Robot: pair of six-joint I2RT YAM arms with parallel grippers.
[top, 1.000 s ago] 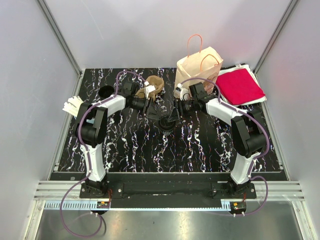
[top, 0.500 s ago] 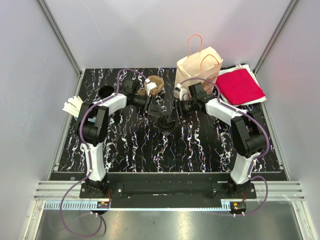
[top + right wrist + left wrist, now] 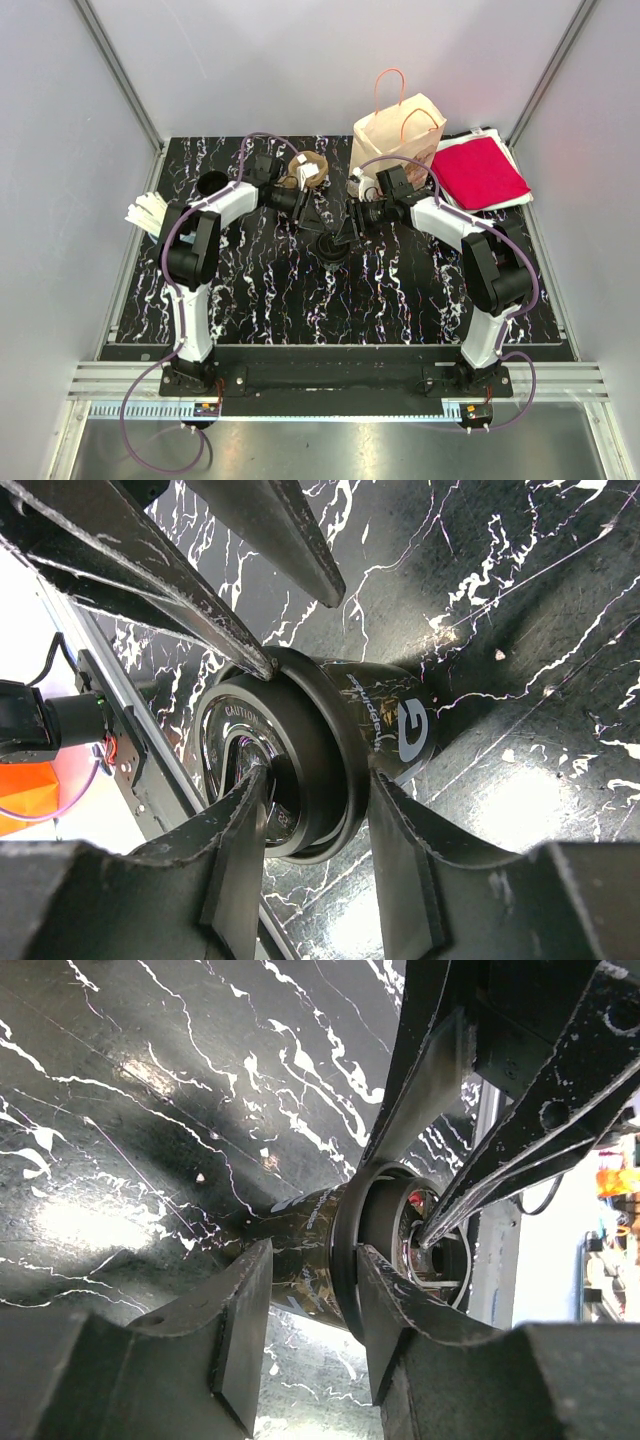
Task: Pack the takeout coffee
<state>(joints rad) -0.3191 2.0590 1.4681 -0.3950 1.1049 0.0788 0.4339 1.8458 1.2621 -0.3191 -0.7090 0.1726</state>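
Observation:
The takeout coffee is a black cup [image 3: 332, 246] with a black lid [image 3: 250, 760], standing upright mid-table. My right gripper [image 3: 346, 231] comes in from the right and is shut across the lid's rim. One of its fingers [image 3: 245, 810] lies on the lid top and the other presses the cup wall [image 3: 400, 730] under the rim. My left gripper [image 3: 321, 228] comes from the left and straddles the same rim [image 3: 345, 1260]. It is open, with one fingertip touching the lid edge and the other apart from the cup body. The beige paper bag [image 3: 398, 132] stands open at the back.
A red cloth [image 3: 480, 171] lies on white sheets at the back right. A brown cardboard piece [image 3: 310, 166] sits behind my left gripper. A black round item [image 3: 212, 183] and a bundle of white strips [image 3: 146, 212] are at the left edge.
My left arm has swung a little toward the back and its jaws have narrowed slightly at the lid. The right gripper and the cup have stayed put.

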